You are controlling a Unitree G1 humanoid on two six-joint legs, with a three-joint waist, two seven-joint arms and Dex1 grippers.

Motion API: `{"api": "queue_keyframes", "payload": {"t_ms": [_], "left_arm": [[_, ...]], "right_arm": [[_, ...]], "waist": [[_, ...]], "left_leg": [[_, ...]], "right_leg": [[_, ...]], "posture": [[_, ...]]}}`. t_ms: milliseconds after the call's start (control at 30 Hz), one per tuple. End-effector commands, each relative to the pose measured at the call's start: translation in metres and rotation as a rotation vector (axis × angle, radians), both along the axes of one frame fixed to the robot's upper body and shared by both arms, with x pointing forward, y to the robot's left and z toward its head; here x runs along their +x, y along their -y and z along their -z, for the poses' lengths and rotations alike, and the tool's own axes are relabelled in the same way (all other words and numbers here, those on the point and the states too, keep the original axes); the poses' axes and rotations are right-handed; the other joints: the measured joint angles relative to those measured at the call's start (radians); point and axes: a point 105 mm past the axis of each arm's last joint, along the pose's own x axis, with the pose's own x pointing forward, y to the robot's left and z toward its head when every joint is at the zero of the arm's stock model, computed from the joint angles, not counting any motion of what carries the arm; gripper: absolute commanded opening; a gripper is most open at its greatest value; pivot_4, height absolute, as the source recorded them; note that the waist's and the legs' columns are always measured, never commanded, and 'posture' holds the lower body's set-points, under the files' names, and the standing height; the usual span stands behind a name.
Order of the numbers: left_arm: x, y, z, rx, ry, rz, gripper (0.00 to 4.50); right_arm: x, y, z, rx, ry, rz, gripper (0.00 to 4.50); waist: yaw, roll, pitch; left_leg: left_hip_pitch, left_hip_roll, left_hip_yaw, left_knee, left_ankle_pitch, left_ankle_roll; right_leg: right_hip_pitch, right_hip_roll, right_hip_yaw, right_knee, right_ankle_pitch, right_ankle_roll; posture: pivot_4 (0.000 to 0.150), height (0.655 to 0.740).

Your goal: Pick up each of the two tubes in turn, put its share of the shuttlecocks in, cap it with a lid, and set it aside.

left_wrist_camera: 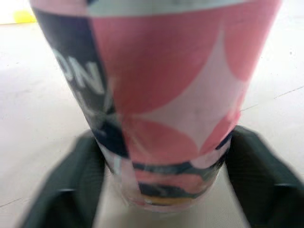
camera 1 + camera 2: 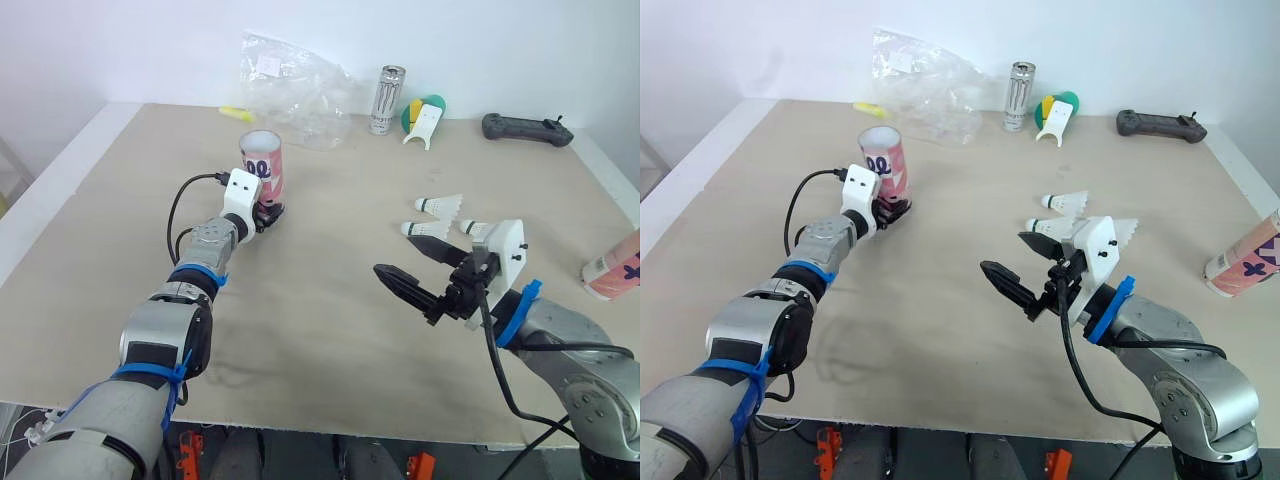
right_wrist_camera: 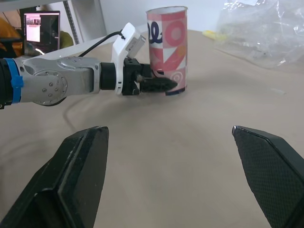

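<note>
Toward the left middle of the table point(image 2: 320, 340), a tube point(image 2: 262, 165) is standing upright with its top open. It is showing pink and white curved shapes under large dark-blue letters. "ON" is reading clearly in the left wrist view, and the rest is wrapping out of sight. The left gripper point(image 2: 272, 212) is clamping the tube's base, one black finger point(image 1: 71, 190) pressing each side. The right gripper point(image 2: 397, 256) is hovering over the table well to the right, its jaws spread wide and holding nothing. Just beyond it, three white shuttlecocks point(image 2: 438, 204) are lying on their sides. A second tube point(image 2: 612, 268) is standing at the right edge, showing the same pink pattern and a dark-blue cross. Along the far edge, a silver can point(image 2: 387, 100) bearing a dark claw-like mark is standing beside a crumpled clear bag point(image 2: 295, 90), its white label too small to read.
</note>
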Motion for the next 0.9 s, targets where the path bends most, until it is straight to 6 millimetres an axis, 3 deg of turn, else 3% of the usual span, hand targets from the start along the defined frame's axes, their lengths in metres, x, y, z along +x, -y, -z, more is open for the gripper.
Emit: {"api": "queue_keyframes", "payload": {"t_ms": [33,267,333,467,533,667,900], "left_arm": [[0.001,0.003,-0.011,0.014,0.048,0.016,2.54],[-0.003,0.001,-0.009,0.094,0.075,0.075,2.54],[-0.008,0.006,-0.010,0.169,0.092,0.166,2.54],[-0.026,0.018,-0.018,0.328,0.108,0.470,2.54],[-0.037,0.019,-0.020,0.395,0.102,0.605,2.54],[-0.072,0.000,-0.021,0.658,0.053,0.941,2.54],[-0.104,-0.031,-0.018,0.883,-0.098,1.155,2.54]], "right_arm": [[-0.005,-0.004,-0.012,-0.010,0.052,-0.022,4.50],[-0.004,-0.002,-0.010,-0.018,0.044,-0.016,4.50],[-0.001,0.002,-0.008,-0.022,0.041,0.012,4.50],[0.024,0.034,0.000,-0.053,0.038,0.232,4.50],[0.028,0.037,0.005,-0.064,0.031,0.251,4.50],[0.044,0.050,0.021,-0.098,0.007,0.355,4.50],[0.071,0.075,0.036,-0.095,-0.023,0.471,4.50]], "waist": [[0.000,0.000,0.000],[0.000,0.000,0.000],[0.000,0.000,0.000],[0.000,0.000,0.000],[0.001,0.000,0.000],[-0.007,0.000,0.000],[-0.012,0.001,0.000]], "left_leg": [[0.000,0.000,0.000,0.000,0.000,0.000],[0.000,0.000,0.000,0.000,0.000,0.000],[0.000,0.000,0.000,0.000,0.000,0.000],[0.000,0.000,0.000,0.000,0.000,0.000],[0.000,0.000,0.000,0.000,0.000,0.000],[0.000,0.000,0.000,0.000,0.000,0.000],[0.001,0.000,0.000,0.001,0.000,0.000]], "right_leg": [[0.000,0.000,0.000,0.000,0.000,0.000],[0.000,0.000,0.000,0.000,0.000,0.000],[0.000,0.000,0.000,0.001,0.000,-0.001],[0.000,0.000,0.000,0.001,0.002,-0.003],[0.000,0.000,0.000,0.001,0.003,-0.004],[-0.001,0.000,0.000,0.002,0.002,-0.006],[-0.002,0.000,0.000,0.009,0.000,-0.007]], "posture": [[0.150,0.7400],[0.150,0.7400],[0.150,0.7400],[0.150,0.7400],[0.150,0.7400],[0.150,0.7400],[0.150,0.7400]]}}
